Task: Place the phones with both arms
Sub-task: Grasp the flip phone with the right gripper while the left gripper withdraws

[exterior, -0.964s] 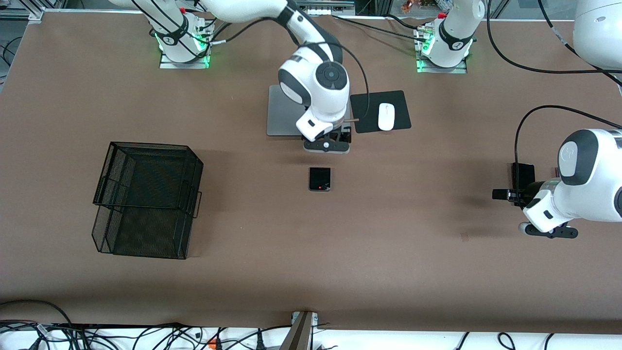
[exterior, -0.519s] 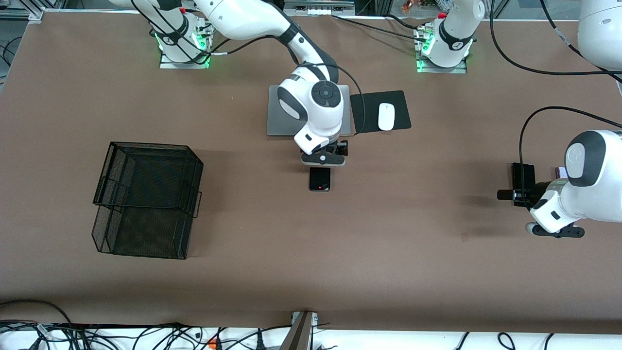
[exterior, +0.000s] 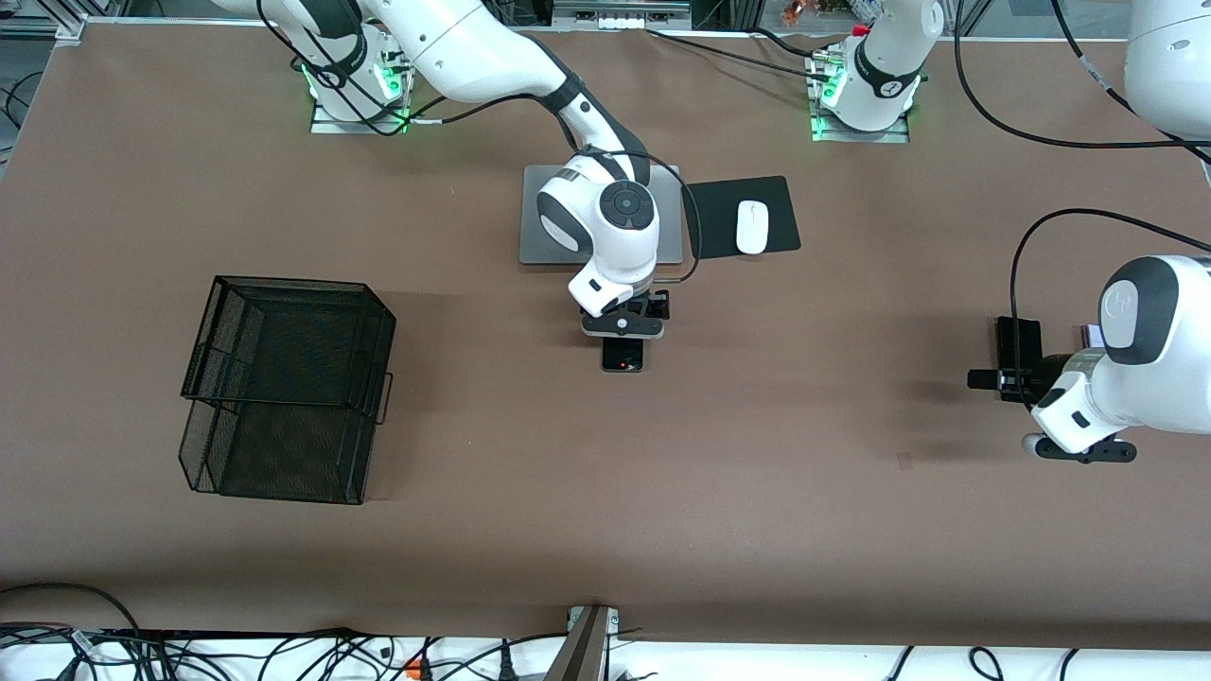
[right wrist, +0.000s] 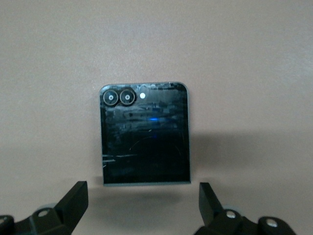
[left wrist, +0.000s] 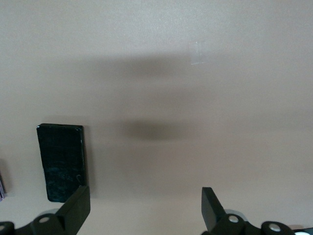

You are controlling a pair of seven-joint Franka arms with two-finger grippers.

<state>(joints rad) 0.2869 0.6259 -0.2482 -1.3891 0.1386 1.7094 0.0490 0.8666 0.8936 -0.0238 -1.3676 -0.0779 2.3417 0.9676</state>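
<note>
The squarish black folded phone lies flat mid-table, camera dots showing in the right wrist view. My right gripper is open and empty, low over the phone's edge that faces the laptop, fingers wide apart. The long black slab phone lies toward the left arm's end and also shows in the left wrist view. My left gripper is open and empty over bare table beside the slab, one finger close to it. The lavender-white phone is mostly hidden by the left arm.
A black wire mesh basket stands toward the right arm's end. A silver laptop lies partly under the right arm. A white mouse sits on a black pad beside it. Cables run along the front edge.
My right arm has come down and moved from over the laptop's edge to over the folded phone. My left arm shifted slightly toward its end of the table, then held still.
</note>
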